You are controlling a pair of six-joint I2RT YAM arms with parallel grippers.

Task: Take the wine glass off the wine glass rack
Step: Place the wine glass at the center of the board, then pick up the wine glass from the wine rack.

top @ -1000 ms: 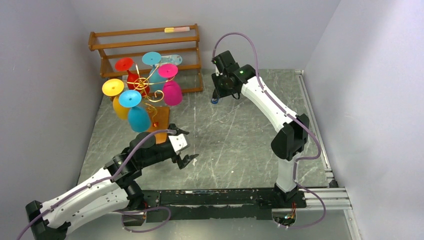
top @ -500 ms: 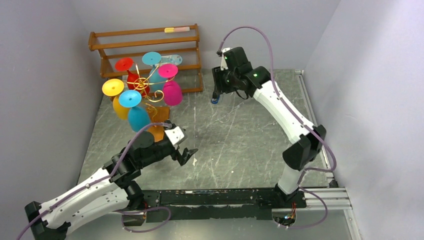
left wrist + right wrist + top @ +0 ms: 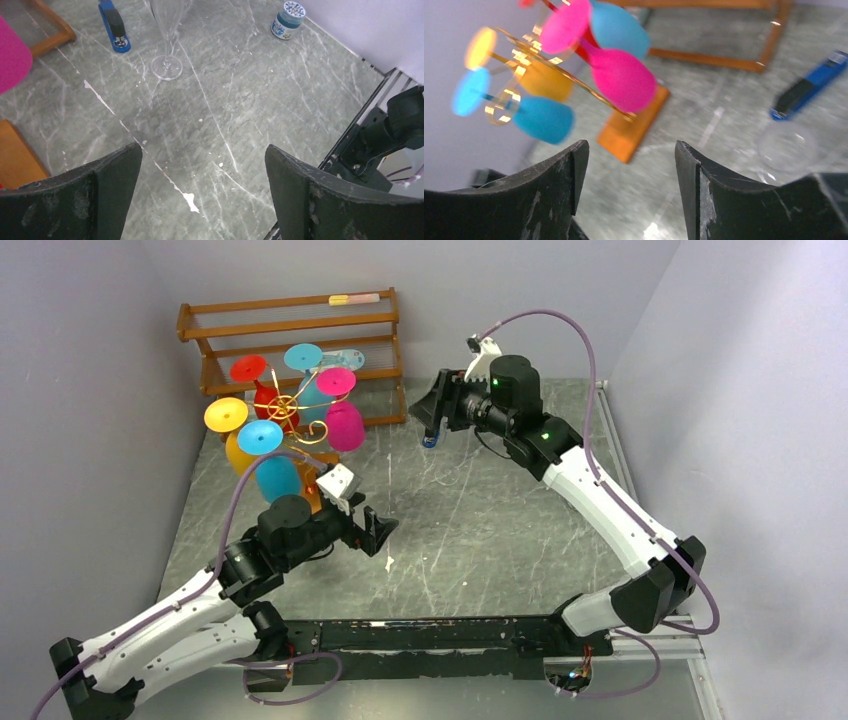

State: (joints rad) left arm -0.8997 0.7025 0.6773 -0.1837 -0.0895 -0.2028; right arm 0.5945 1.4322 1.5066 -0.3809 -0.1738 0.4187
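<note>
A gold wire wine glass rack (image 3: 296, 428) is standing at ten o'clock on the table (image 3: 480, 530), holding coloured glasses (image 3: 344, 425) upside down. A clear wine glass (image 3: 167, 65) is standing upright on the table beside a blue stapler (image 3: 114, 25). The left claw (image 3: 375, 532) and right claw (image 3: 432, 422) are both hovering with fingers apart, gripping nothing.

Soft, even light; right wrist view blurred.

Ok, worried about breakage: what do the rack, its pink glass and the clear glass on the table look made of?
Wine glass rack: shiny gold wire, likely metal, on a matte wooden-looking base. Pink glass: opaque, matte; plastic or coated glass. Clear glass: transparent, glossy highlights; glass or clear plastic, cannot tell.
</note>
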